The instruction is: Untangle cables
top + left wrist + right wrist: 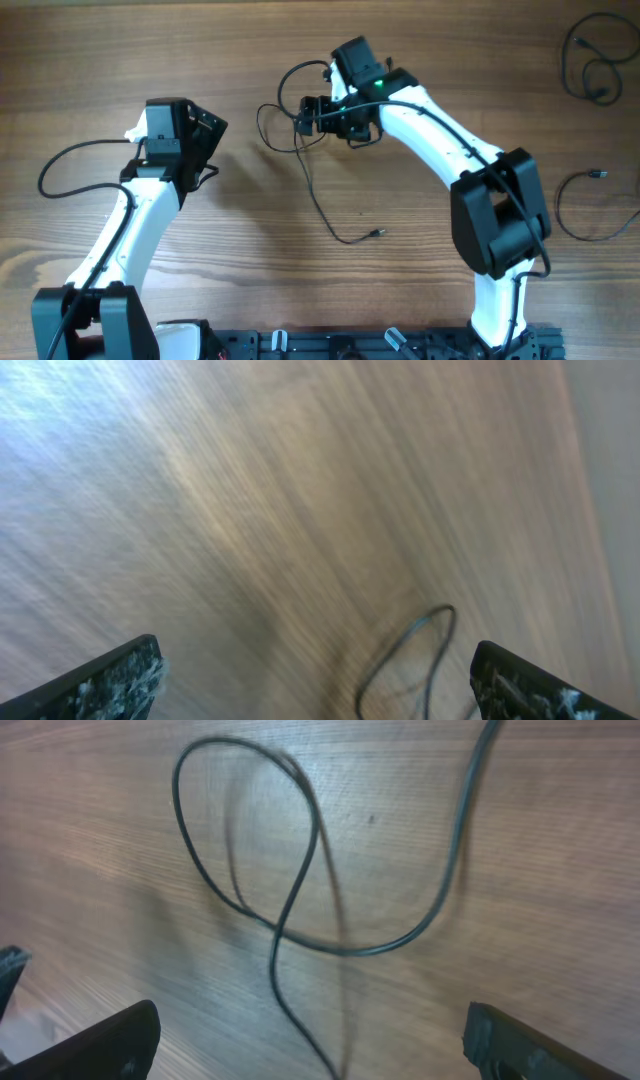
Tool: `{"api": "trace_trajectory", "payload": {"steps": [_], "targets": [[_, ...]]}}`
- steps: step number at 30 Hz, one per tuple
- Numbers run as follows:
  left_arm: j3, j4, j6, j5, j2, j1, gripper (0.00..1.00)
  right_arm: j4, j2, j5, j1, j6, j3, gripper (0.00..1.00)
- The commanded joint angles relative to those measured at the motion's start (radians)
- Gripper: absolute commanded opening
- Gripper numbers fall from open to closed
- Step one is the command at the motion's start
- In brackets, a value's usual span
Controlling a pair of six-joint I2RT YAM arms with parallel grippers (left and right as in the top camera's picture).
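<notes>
Right end effector [315, 1045] over diagonal, looped cable [350, 951]

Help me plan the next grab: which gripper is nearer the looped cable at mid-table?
Right. The right gripper hangs directly over the loop of the cable; the left gripper sits off to its left, apart from it.

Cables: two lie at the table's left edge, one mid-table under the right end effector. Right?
No. Overhead shows those two, the far cable and the near cable, at the right edge, not the left. The third cable is mid-table under the right end effector.
</notes>
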Motion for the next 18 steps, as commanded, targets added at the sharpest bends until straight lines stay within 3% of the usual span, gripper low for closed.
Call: {"api": "trace_trajectory", "payload": {"steps": [1, 11, 13, 15, 17, 18], "targets": [[0.004, -0.040, -0.008, -0.014, -0.009, 0.012, 1.00, 0.008, 0.023, 0.081, 0.037, 0.225, -0.004, 1.00], [0.004, -0.042, -0.008, -0.014, -0.009, 0.012, 1.00, 0.052, 0.128, 0.341, 0.119, 0.303, -0.004, 1.00], [0.004, -0.042, -0.008, -0.014, -0.009, 0.012, 1.00, 0.136, 0.161, 0.373, 0.133, 0.195, -0.004, 0.99], [0.004, -0.042, -0.008, -0.014, -0.009, 0.012, 1.00, 0.164, 0.169, 0.380, 0.143, 0.143, -0.004, 0.86], [0.004, -0.042, -0.008, -0.014, -0.009, 0.012, 1.00, 0.169, 0.174, 0.410, 0.153, 0.147, -0.004, 0.57], [0.004, -0.042, -0.008, -0.014, -0.009, 0.012, 1.00, 0.171, 0.174, 0.419, 0.154, 0.156, -0.004, 0.52]]}}
